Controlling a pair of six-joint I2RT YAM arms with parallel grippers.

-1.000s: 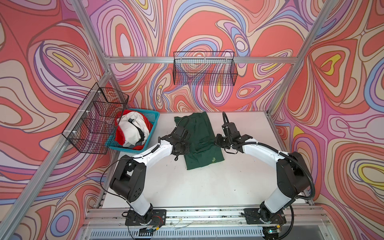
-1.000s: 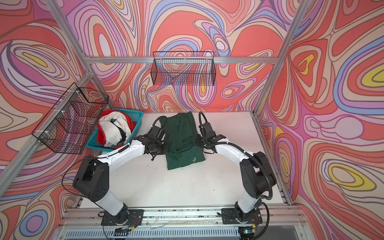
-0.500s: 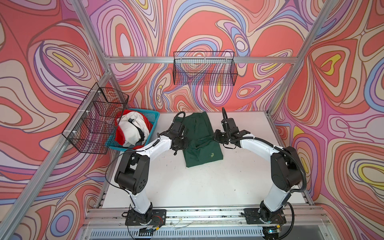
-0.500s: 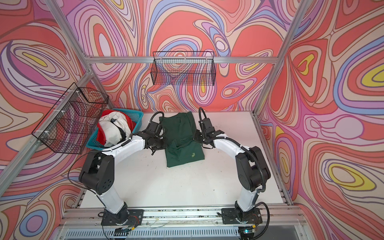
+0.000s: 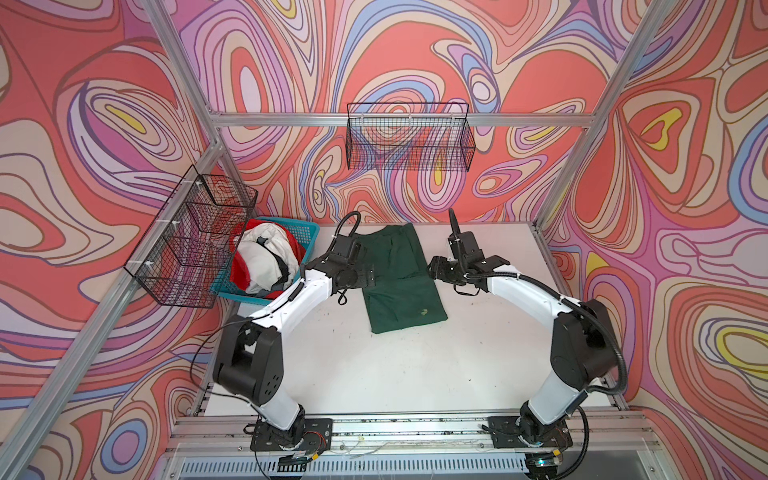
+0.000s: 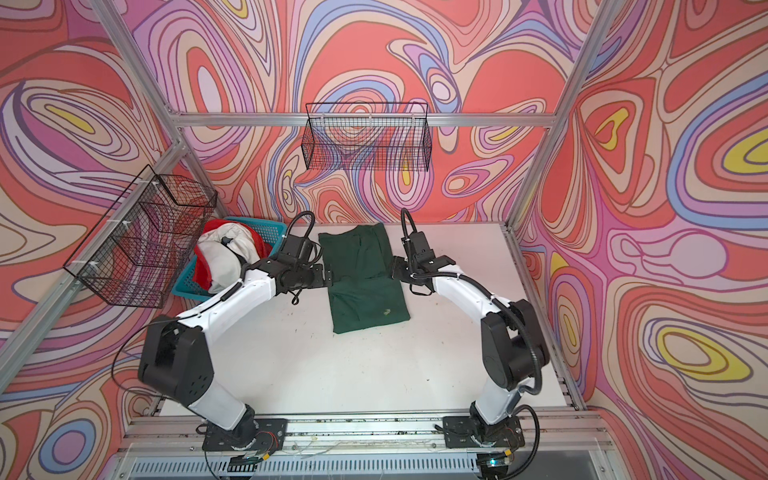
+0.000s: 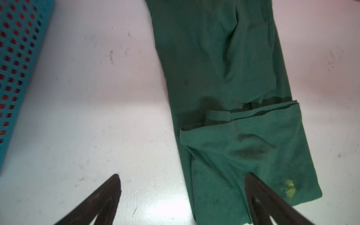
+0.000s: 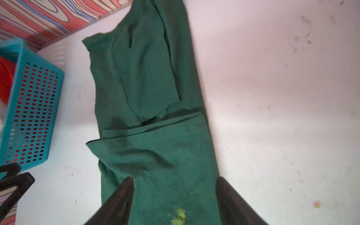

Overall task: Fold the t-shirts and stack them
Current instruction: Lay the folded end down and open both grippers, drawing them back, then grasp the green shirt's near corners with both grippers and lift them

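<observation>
Between left tool (image 7: 184,175) and right tool (image 8: 175,178), the green t-shirt (image 5: 399,282) lies unheld.

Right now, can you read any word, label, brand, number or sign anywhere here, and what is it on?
No readable text in any view.
Dark green t-shirt: only a small pale green blotch, no letters to make out.
Blue basket, back wire basket, side wire basket: no label or marking visible.
</observation>
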